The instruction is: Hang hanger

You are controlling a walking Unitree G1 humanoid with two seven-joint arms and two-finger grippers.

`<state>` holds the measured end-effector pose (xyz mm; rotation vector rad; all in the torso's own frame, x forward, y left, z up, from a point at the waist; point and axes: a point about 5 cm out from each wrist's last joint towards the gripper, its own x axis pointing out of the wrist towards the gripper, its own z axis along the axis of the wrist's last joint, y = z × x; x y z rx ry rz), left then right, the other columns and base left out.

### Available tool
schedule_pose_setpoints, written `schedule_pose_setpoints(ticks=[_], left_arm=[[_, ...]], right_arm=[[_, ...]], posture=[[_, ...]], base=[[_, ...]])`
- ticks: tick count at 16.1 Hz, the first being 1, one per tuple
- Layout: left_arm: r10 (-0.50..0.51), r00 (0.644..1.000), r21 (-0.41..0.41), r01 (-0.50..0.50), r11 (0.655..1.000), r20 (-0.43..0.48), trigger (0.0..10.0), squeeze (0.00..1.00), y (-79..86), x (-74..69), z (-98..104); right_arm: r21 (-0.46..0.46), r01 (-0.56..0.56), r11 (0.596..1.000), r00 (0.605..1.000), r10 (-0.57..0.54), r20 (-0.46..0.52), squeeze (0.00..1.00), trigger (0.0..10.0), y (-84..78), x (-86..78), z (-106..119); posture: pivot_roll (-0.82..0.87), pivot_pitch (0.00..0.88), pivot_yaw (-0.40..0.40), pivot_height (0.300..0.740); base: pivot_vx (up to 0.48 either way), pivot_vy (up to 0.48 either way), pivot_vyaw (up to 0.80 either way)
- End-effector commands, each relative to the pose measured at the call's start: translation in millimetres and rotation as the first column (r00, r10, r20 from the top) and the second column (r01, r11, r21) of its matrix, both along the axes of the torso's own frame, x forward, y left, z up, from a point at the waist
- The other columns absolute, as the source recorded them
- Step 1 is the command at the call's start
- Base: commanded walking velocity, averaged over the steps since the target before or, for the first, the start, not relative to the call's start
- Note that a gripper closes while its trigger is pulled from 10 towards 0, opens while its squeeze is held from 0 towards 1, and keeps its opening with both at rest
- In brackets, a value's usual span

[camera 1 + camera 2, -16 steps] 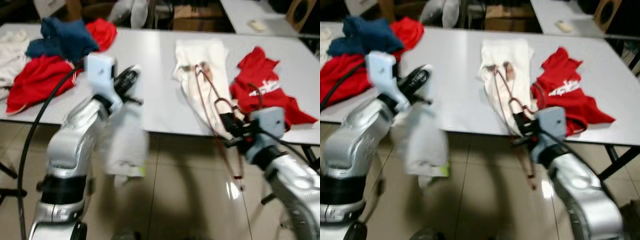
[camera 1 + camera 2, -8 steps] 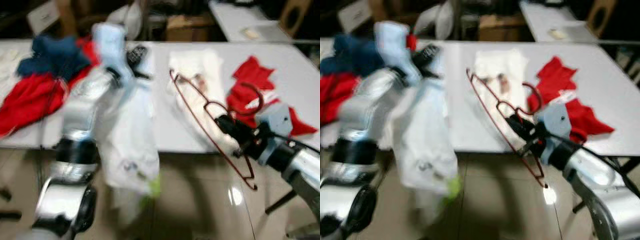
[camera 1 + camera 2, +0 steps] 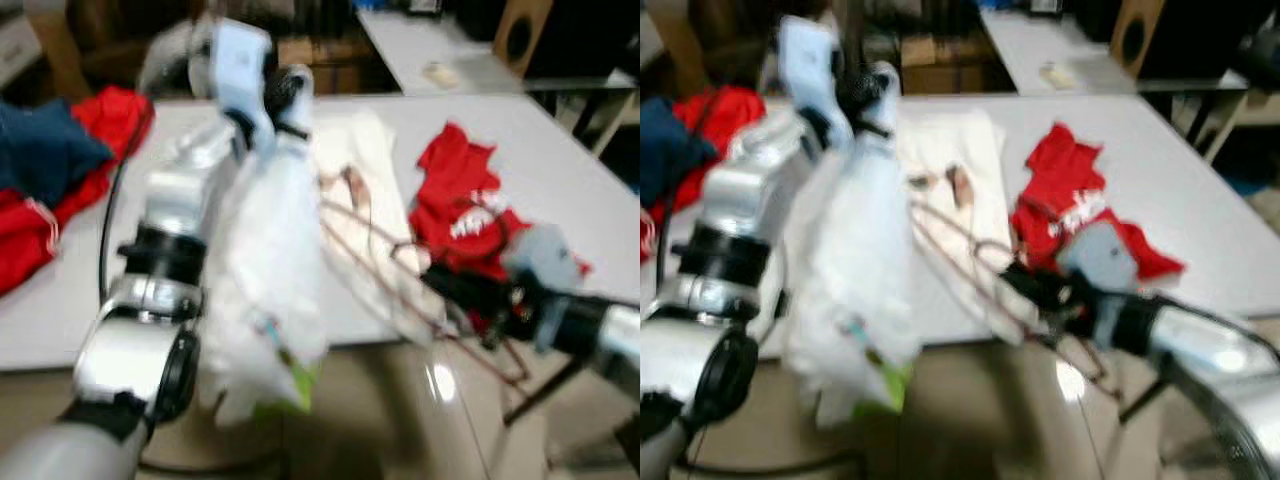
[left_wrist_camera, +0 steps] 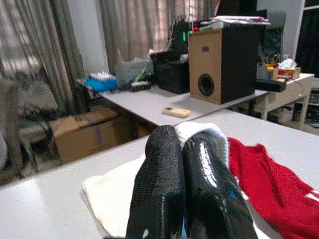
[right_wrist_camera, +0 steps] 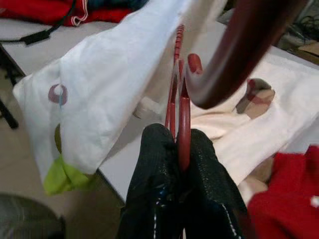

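Hanger (image 5: 180, 94): dark red, thin-framed, clamped between the two black fingers of the right gripper (image 5: 180, 149); held out over the near edge of the table, its hook curving close past the wrist camera. In the head views it is blurred, lying between the white garment and the red shirt.

Table (image 3: 560, 150): large, pale grey top, runs the width of the scene; a second table stands behind it.

Left arm (image 3: 165, 260): silver, raised high over the table.

White garment (image 3: 265, 270): thin, with a yellow-green patch at its lower hem; hangs from the left gripper (image 4: 182, 164), whose fingers are pressed together on the cloth, and drapes down past the table edge.

Cream garment (image 3: 365, 170): spread flat mid-table, beneath and behind the hanger.

Red shirt (image 3: 455, 205): white print, crumpled on the table to the right of the cream garment, just behind the right gripper.

Red and navy clothes (image 3: 50, 180): heaped at the table's left end.

Speaker (image 4: 227, 62): wooden-fronted, on the far table.
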<state>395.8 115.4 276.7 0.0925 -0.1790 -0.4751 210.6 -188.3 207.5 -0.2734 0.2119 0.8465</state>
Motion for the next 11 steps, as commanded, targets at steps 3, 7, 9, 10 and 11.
schedule_pose_setpoints(ticks=[3,7,9,10,11], left_arm=[[0.089,0.995,0.024,-0.090,0.996,0.047,10.0,0.00,23.5,6.8,8.5],[0.122,0.991,0.036,-0.124,0.992,0.050,10.0,0.00,28.5,11.8,4.4],[0.186,0.982,0.064,-0.189,0.980,0.041,10.0,0.00,37.2,15.5,-0.4],[0.212,0.977,0.081,-0.214,0.973,0.038,10.0,0.00,41.2,17.2,-1.3],[0.219,0.975,0.088,-0.222,0.971,0.037,10.0,0.00,42.5,17.7,-1.5]], right_arm=[[0.025,-0.051,0.998,0.999,0.050,0.002,0.00,10.0,-5.5,-2.5,11.6],[0.032,-0.108,0.994,0.994,0.109,-0.019,0.00,10.0,-5.7,-5.3,18.3],[-0.037,-0.049,0.998,0.999,0.049,-0.001,0.00,10.0,-15.7,0.9,19.0],[-0.053,-0.014,0.998,1.000,0.014,0.016,0.00,10.0,-23.8,3.1,22.5],[-0.060,-0.003,0.998,1.000,0.004,0.022,0.00,10.0,-26.9,3.6,24.0]], posture=[[-0.01,0.017,0.019,0.740],[0.00,0.015,0.010,0.740],[0.00,0.016,0.009,0.740],[0.01,0.014,0.009,0.740],[0.01,0.014,0.009,0.740]], base=[[0.366,0.000,0.00],[0.362,0.000,0.00],[0.366,0.000,0.00],[0.349,0.000,0.00],[0.349,0.000,0.00]])
